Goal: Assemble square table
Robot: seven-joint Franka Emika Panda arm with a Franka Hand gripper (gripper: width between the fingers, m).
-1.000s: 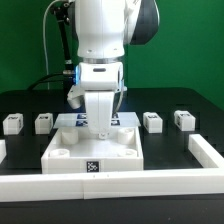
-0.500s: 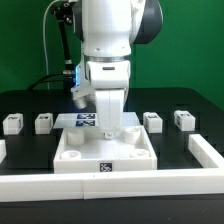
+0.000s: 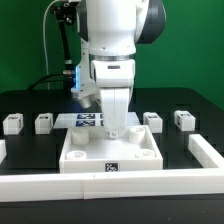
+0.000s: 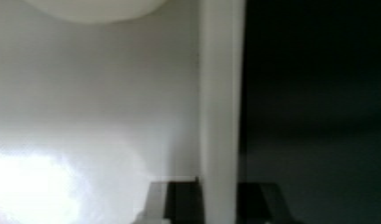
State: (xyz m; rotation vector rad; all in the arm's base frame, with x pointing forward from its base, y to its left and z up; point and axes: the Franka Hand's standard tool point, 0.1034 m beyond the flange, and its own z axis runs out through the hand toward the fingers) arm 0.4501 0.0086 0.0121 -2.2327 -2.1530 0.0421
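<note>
Over the last second the square top (image 3: 140, 167) has slid across the counter (image 3: 30, 146) toward the exterior view's right, and the arm has gone with it. It now sits closer to the upturned arm of the rail (image 3: 206, 150) on that side, while its front edge stays just behind the long front run of the rail. This reads as the positioning step: the top is being carried toward the rail corner, where it could be braced before any leg goes in. It is not yet against the side arm.

The pincer (image 3: 118, 131) stands upright over the far edge of the square top, near the middle of that edge. In the wrist view the pincer (image 4: 219, 204) has a dark fingertip (image 4: 173, 206) on each side of a narrow white rim. Since the top travels with the arm, the pincer appears clamped on that far rim rather than pushing it.

None of the legs is fitted. On the exterior view's left stand an outer leg (image 3: 12, 123) and an inner leg (image 3: 43, 122), both well clear of the top. On its right stand a second inner leg (image 3: 152, 121), now near the top's far corner, and a second outer leg (image 3: 184, 119). The marker board (image 3: 86, 119) lies flat behind the pincer.
</note>
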